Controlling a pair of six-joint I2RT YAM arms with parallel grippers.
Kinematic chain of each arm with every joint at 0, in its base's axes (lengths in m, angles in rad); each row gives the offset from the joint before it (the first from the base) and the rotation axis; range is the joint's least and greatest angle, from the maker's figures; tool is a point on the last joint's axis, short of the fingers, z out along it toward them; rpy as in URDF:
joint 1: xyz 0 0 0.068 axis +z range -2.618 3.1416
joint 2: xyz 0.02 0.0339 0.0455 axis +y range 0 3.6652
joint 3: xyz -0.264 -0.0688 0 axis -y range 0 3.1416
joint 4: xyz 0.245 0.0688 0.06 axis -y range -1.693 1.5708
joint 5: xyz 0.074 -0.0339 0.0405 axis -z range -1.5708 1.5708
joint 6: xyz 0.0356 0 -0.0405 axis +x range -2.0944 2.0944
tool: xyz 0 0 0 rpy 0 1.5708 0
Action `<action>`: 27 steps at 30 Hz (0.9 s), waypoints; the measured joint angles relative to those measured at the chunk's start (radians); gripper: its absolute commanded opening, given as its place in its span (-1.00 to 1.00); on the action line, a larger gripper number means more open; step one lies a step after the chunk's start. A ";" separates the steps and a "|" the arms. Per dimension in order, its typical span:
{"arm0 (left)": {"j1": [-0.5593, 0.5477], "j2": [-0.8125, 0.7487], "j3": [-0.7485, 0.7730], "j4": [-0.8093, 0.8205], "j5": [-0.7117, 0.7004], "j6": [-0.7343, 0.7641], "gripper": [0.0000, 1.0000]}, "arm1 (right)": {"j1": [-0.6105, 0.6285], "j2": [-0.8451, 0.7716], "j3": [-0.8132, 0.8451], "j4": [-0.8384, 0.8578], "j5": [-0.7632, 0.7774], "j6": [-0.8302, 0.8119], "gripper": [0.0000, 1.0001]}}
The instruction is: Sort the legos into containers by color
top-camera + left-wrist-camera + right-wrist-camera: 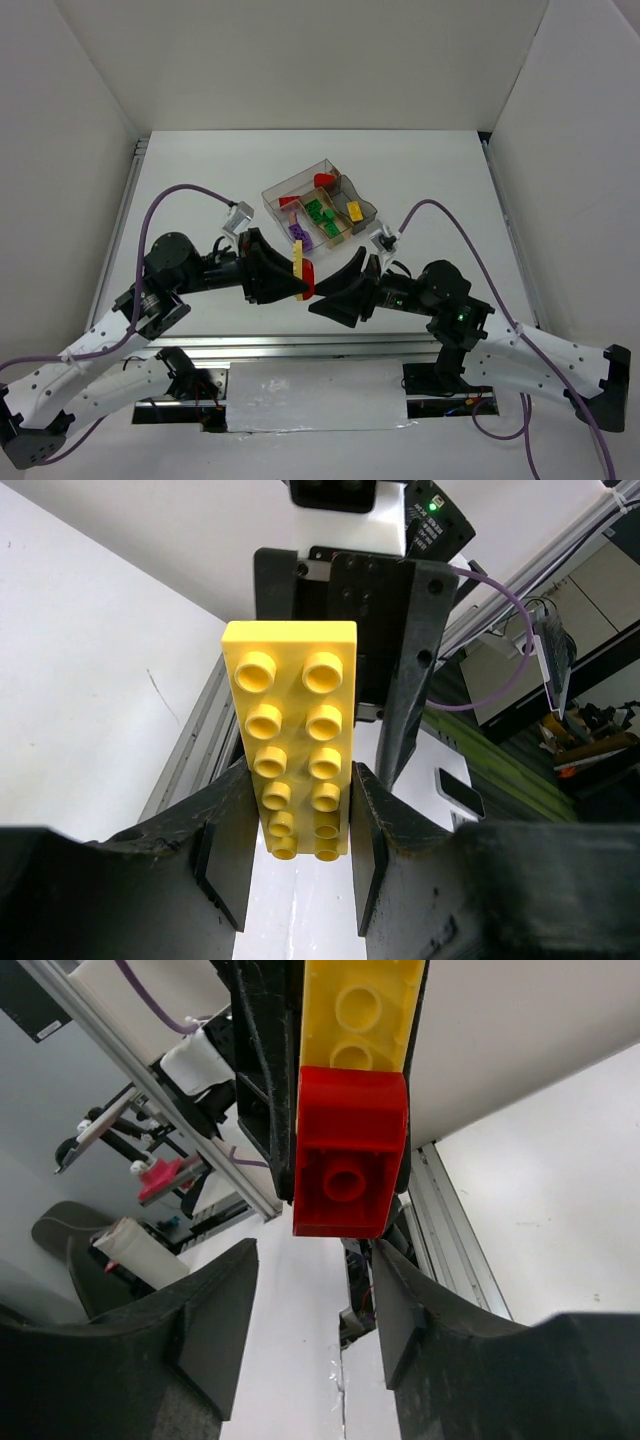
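Our left gripper (298, 852) clamps a yellow plate (290, 730), a red brick (348, 1155) stuck at its tip; our right gripper (315, 1310) gapes just before it. Several legos (318, 212) already lie in the containers (298, 175) beyond both grippers.

table (440, 170): white | on it: containers (297, 176) tray, far ctr, w/ legos (318, 212) inside
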 measured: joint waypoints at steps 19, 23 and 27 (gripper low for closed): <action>0.000 -0.005 -0.045 0.094 0.042 -0.008 -1.00 | 0.000 0.034 0.029 0.040 0.026 -0.019 -0.29; 0.000 -0.020 -0.045 0.105 0.047 -0.009 -1.00 | 0.001 0.037 0.034 0.050 0.018 -0.023 -0.49; 0.000 -0.023 -0.045 0.100 0.039 -0.007 -1.00 | 0.001 0.038 0.034 0.052 0.015 -0.030 -1.00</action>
